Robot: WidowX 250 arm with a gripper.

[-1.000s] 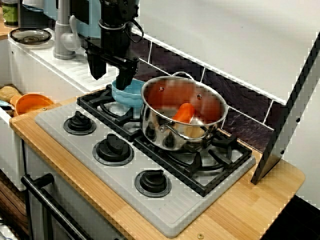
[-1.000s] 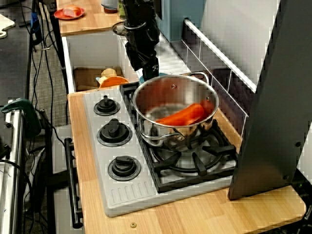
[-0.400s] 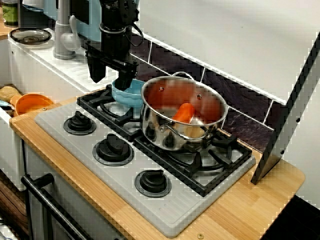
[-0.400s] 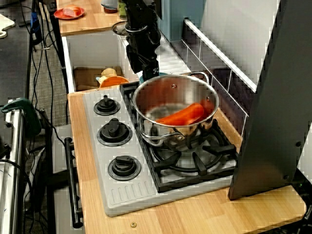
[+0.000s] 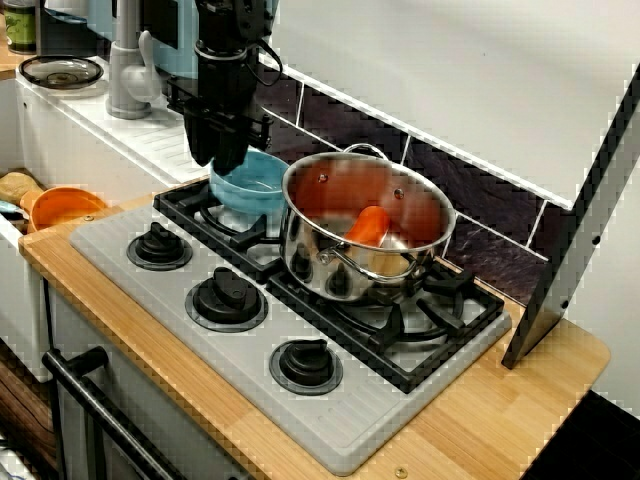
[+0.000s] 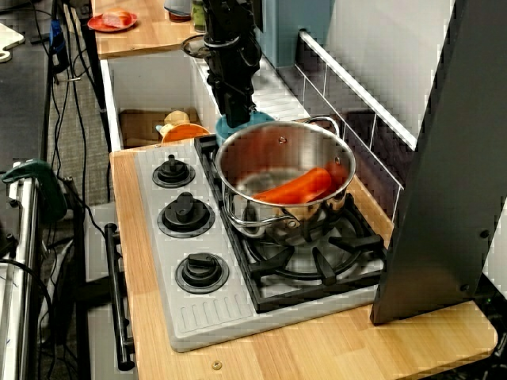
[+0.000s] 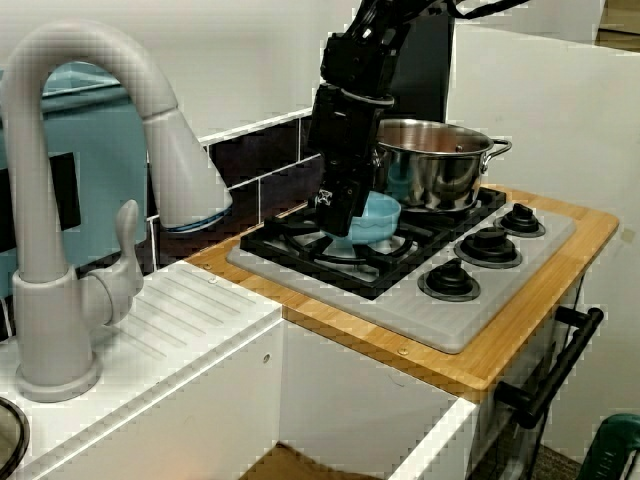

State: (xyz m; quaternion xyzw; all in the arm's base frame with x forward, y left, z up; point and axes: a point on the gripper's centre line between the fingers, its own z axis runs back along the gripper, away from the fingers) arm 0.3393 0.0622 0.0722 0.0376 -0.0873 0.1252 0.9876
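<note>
- Pinching the rim of the blue bowl (image 5: 255, 188), the hand (image 5: 222, 160) comes straight down from above at the back left burner of the stove (image 5: 330, 425); its fingers are pressed together on the bowl's wall, on the side away from the pot.
- In the view from the sink side, the hand (image 7: 338, 212) covers the near edge of the blue bowl (image 7: 378, 218), and the bowl looks a little tilted.
- I cannot tell if the bowl rests on the black grate (image 5: 430, 320) or hangs just above it.
- The bowl is just beside the steel pot (image 5: 340, 260), between the pot and the left end of the stove; in the view from the stove's end only a small part of the bowl (image 6: 255, 119) shows behind the pot's rim.
- The pot stands on the grate and has an orange piece (image 5: 368, 224) lying inside.
- Three black knobs (image 5: 227, 296) sit in a row along the front of the stove.
- An orange bowl (image 5: 62, 208) lies lower down on the left, well apart from the hand.
- A grey faucet (image 7: 60, 200) stands beside the stove.
- The stove is set in a wooden counter (image 5: 480, 430).
</note>
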